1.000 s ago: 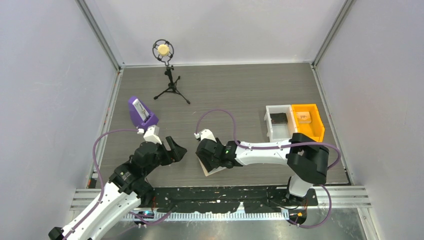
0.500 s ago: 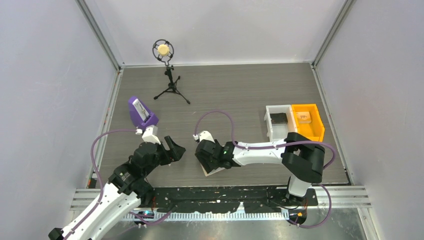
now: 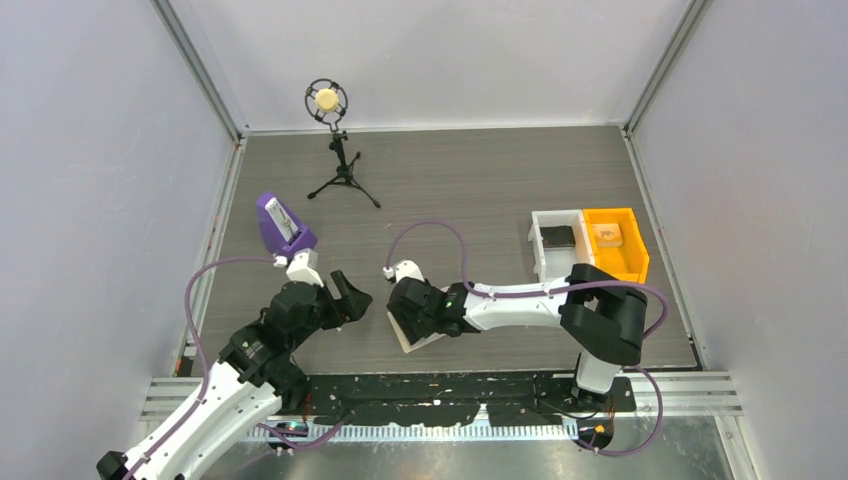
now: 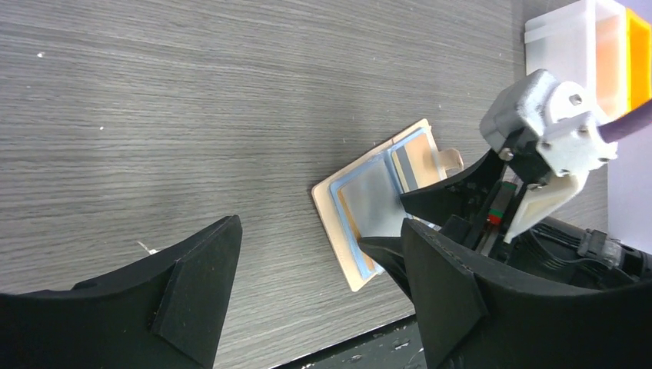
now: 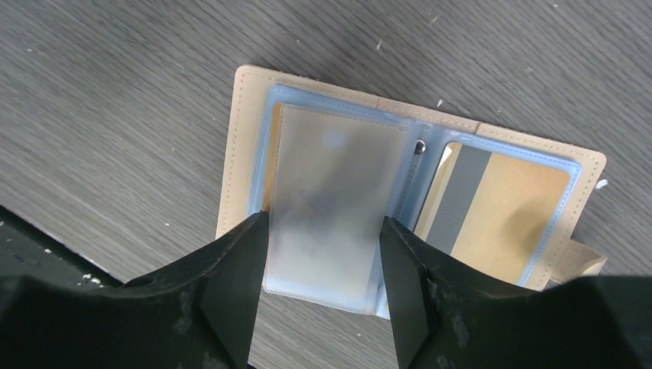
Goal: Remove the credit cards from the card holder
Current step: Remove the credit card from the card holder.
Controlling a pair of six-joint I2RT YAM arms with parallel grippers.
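Observation:
The card holder [image 3: 418,338] lies open on the table near the front edge, tan outside and light blue inside [image 5: 244,146]. It also shows in the left wrist view [image 4: 342,219]. Its left half has a frosted clear sleeve [image 5: 334,192]. Its right pocket holds an orange-yellow credit card [image 5: 507,207] with a grey stripe, also seen in the left wrist view [image 4: 415,154]. My right gripper [image 5: 323,231] is open just over the holder [image 3: 408,308], with its fingers on either side of the frosted sleeve. My left gripper [image 3: 350,297] is open and empty to the holder's left [image 4: 319,231].
A purple metronome with a white face is at the left. A microphone on a tripod [image 3: 335,150] stands at the back. A white bin [image 3: 557,243] and an orange bin [image 3: 613,240] sit at the right. The table's black front edge [image 4: 346,350] is close below the holder.
My right gripper has slid a little to the left over the holder, and the holder has shifted slightly left with it. The left arm has barely moved.

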